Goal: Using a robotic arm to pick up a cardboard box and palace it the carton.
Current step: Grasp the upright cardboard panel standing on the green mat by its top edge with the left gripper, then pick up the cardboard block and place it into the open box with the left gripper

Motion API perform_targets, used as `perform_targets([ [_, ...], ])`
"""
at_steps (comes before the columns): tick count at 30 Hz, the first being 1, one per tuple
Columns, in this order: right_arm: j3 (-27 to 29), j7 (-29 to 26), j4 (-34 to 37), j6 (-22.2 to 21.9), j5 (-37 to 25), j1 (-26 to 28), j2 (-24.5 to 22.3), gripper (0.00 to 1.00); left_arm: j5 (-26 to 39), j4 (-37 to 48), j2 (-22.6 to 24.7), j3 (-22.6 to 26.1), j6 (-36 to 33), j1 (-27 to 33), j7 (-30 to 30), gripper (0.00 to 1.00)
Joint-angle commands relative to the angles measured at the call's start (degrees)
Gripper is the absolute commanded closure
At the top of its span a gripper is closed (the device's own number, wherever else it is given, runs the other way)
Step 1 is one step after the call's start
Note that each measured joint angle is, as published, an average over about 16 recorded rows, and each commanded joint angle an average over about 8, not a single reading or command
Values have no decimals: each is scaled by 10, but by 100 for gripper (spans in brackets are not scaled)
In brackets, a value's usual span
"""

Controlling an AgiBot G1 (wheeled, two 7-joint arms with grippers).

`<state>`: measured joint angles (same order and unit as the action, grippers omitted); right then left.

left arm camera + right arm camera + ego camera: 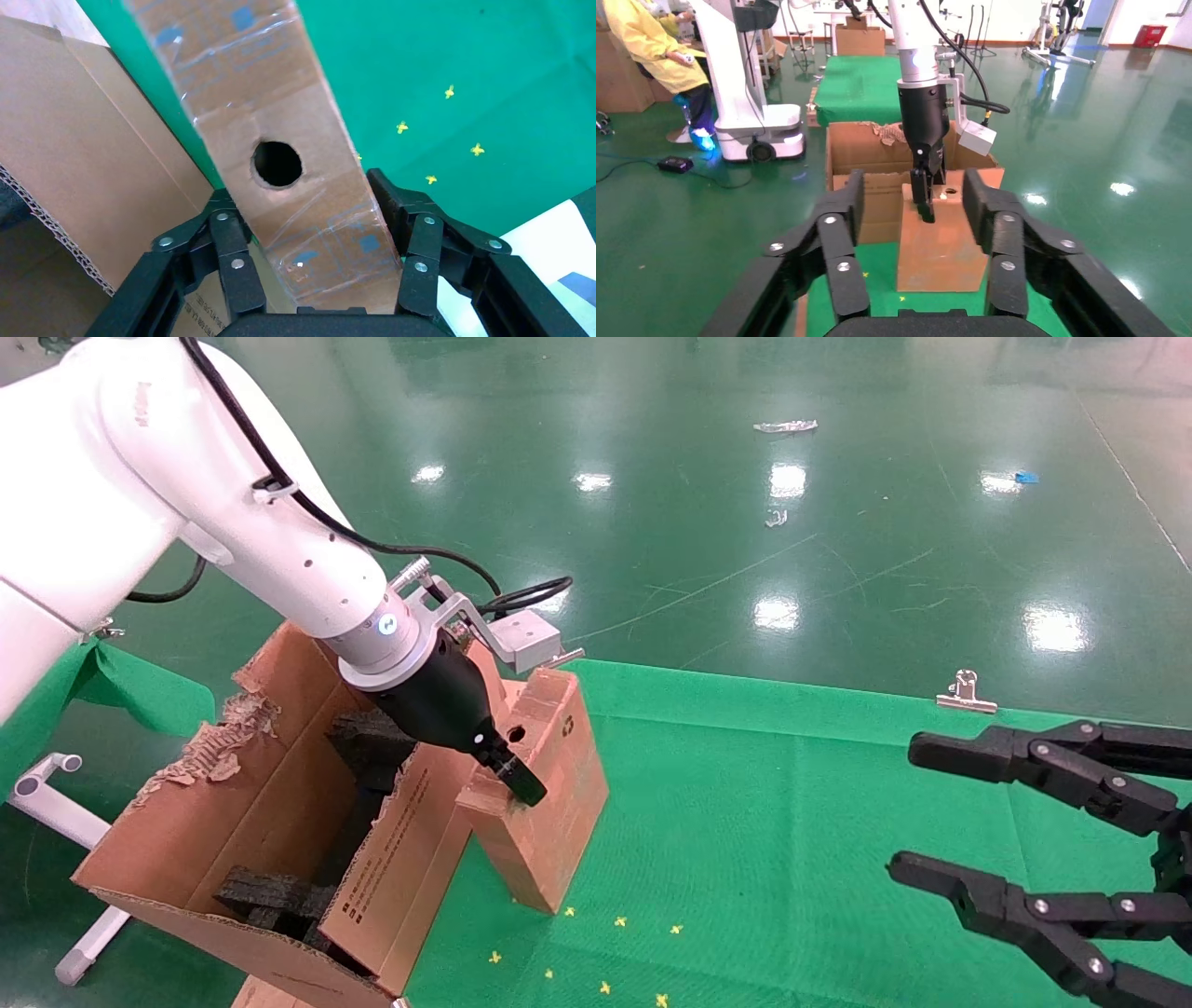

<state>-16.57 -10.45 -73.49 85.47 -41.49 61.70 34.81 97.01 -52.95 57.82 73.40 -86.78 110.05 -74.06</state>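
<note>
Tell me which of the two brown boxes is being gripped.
The small closed cardboard box with the round hole, clamped by the left gripper; the large flapped carton beside it stands ungripped.

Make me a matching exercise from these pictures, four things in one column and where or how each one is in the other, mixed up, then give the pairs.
Things:
1. cardboard box
2. carton
3. right gripper
4. metal clip

States:
A. open, holding nothing, over the green cloth
B. clamped between the left gripper fingers, beside the carton
C. at the cloth's far edge
D. flaps open, black foam pieces inside

Pairs: 1-B, 2-D, 3-A, 4-C
</note>
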Motion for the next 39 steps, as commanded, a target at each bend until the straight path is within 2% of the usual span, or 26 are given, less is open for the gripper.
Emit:
perform_targets([
  [1, 0, 0, 0, 0, 0, 0, 0, 100, 2, -1, 0, 1, 0, -1, -1, 100],
  [8, 0, 0, 0, 0, 0, 0, 0, 100, -2, -25, -14, -6, 12, 5, 16, 100],
  [14, -1, 0, 0, 0, 0, 0, 0, 100, -19, -76, -65, -38, 41, 29, 35, 100],
  [19, -1, 0, 0, 0, 0, 0, 0, 100, -49, -113, -132, -77, 62, 58, 67, 100],
  [27, -1, 1, 0, 0, 1, 0, 0, 100, -79, -119, -252, -132, 84, 101, 115, 100],
  [33, -1, 1, 0, -1, 1, 0, -1, 100, -72, -121, -343, -148, 94, 108, 105, 100],
  [39, -1, 1, 0, -1, 1, 0, -1, 100, -74, -123, -418, -139, 98, 77, 79, 100],
])
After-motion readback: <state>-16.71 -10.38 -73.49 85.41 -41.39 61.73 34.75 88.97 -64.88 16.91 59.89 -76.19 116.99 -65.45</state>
